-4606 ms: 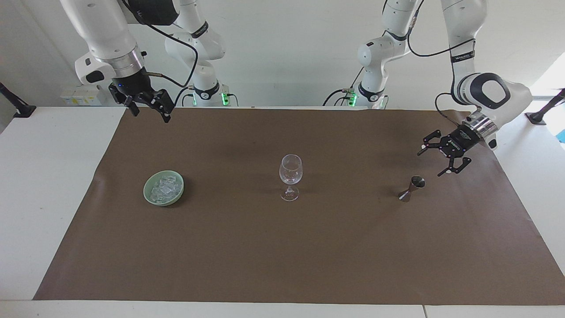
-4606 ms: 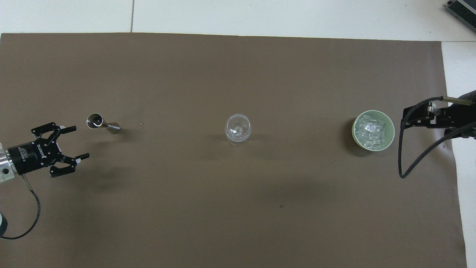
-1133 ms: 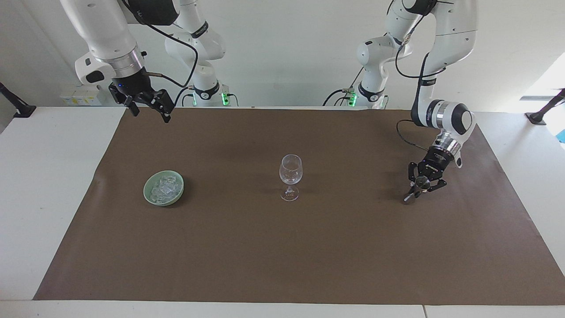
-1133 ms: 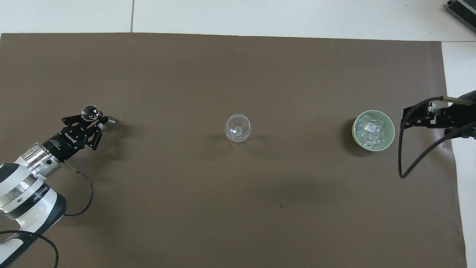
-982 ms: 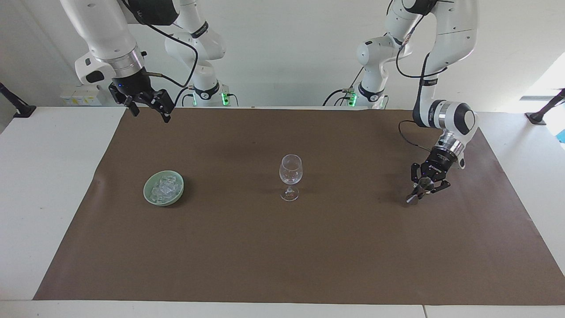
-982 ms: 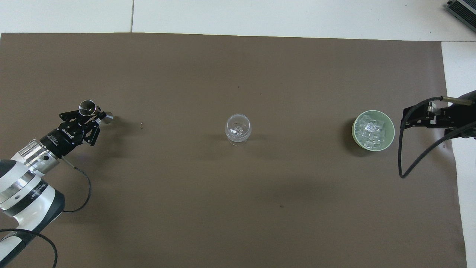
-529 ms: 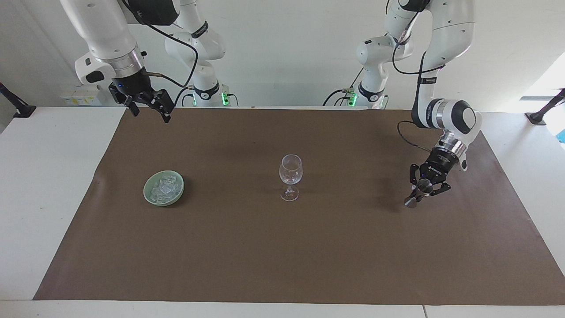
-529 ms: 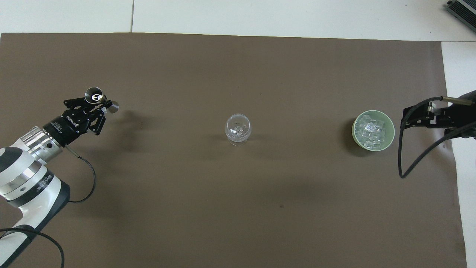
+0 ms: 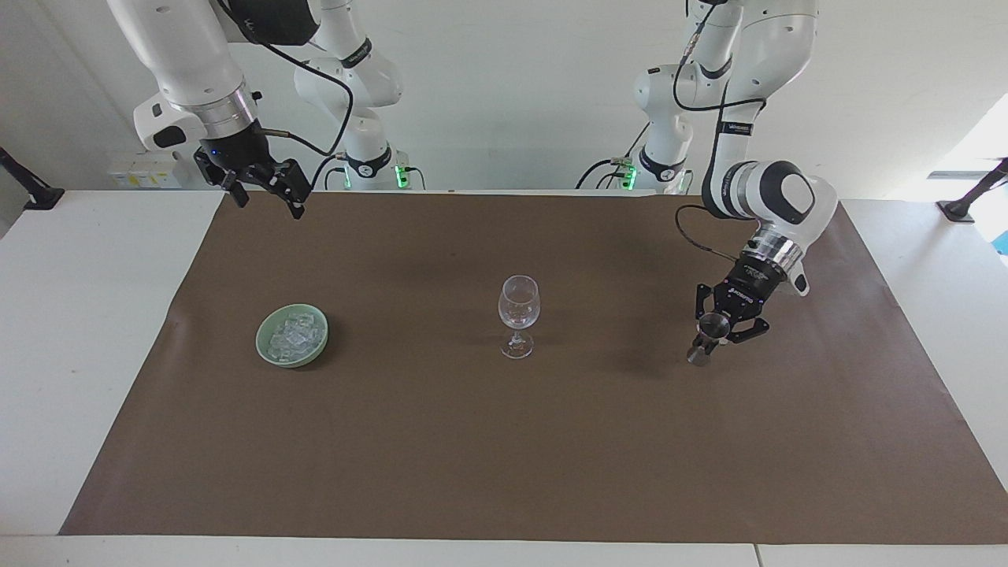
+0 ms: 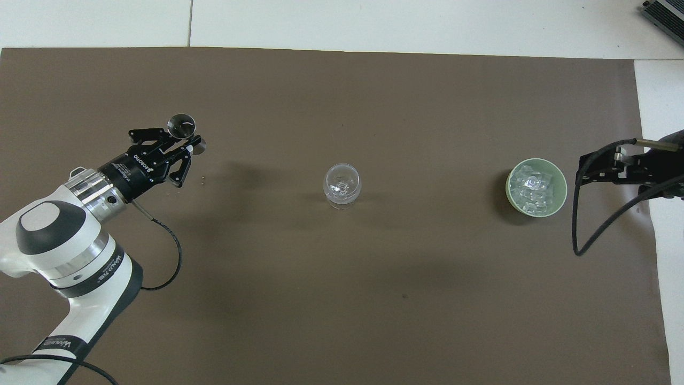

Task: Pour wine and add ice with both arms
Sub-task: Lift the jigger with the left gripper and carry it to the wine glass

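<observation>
My left gripper (image 9: 711, 329) (image 10: 185, 140) is shut on a small metal jigger (image 9: 703, 337) (image 10: 182, 125), held tilted a little above the brown mat, between the left arm's end and the wine glass. The empty stemmed glass (image 9: 519, 313) (image 10: 342, 185) stands upright at the mat's middle. The ice (image 9: 294, 332) (image 10: 535, 188) is heaped in a pale green bowl (image 9: 261, 342) (image 10: 509, 185) toward the right arm's end. My right gripper (image 9: 266, 201) (image 10: 588, 168) waits open, high over the mat's edge near its base. Wine is out of view.
The brown mat (image 9: 504, 457) (image 10: 342, 299) covers most of the white table (image 9: 87, 315). Two tiny specks (image 10: 203, 182) lie on the mat under the left gripper. A grey device (image 10: 665, 13) sits at the table's corner farthest from the robots.
The left gripper has lifted the jigger off the mat and carried it toward the glass. The right arm, the glass and the bowl have not moved.
</observation>
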{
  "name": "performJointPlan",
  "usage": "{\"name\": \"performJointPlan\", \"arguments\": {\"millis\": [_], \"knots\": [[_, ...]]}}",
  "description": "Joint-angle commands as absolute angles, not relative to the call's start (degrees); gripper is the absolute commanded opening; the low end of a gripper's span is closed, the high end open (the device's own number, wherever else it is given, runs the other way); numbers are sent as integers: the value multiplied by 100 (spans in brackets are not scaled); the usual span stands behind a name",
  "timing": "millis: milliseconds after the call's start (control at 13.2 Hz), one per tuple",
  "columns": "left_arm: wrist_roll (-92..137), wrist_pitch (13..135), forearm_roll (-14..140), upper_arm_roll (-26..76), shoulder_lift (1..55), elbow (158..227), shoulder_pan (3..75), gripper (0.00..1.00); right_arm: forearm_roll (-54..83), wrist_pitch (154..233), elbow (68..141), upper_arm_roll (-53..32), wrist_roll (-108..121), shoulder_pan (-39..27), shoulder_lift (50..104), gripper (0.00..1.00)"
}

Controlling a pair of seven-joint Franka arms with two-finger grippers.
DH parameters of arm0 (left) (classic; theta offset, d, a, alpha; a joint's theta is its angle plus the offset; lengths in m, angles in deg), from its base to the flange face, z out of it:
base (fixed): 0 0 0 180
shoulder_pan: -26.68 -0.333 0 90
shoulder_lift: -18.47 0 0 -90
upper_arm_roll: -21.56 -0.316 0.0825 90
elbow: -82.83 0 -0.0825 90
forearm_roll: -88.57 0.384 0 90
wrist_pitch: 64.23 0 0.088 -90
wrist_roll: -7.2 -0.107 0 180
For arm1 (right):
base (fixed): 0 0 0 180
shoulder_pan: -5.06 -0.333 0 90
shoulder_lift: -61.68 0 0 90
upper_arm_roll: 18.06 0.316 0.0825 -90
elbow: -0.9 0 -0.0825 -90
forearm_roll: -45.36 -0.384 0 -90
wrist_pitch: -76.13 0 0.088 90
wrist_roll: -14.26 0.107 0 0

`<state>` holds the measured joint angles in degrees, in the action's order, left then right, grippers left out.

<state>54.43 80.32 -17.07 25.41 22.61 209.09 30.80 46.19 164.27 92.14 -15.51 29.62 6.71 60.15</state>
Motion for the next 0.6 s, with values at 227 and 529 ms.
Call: {"name": "performJointPlan", "arguments": {"millis": [227,529], "knots": [[6238,9510,-1628,2885,2216,20316,3941,0,4589,16490,9354,-1534,2902,708,5887,100],[6301,10301,-1628,3306,2225,20087,4223,0,4597,16490,9354,-1534,2902,700,5887,100]]}}
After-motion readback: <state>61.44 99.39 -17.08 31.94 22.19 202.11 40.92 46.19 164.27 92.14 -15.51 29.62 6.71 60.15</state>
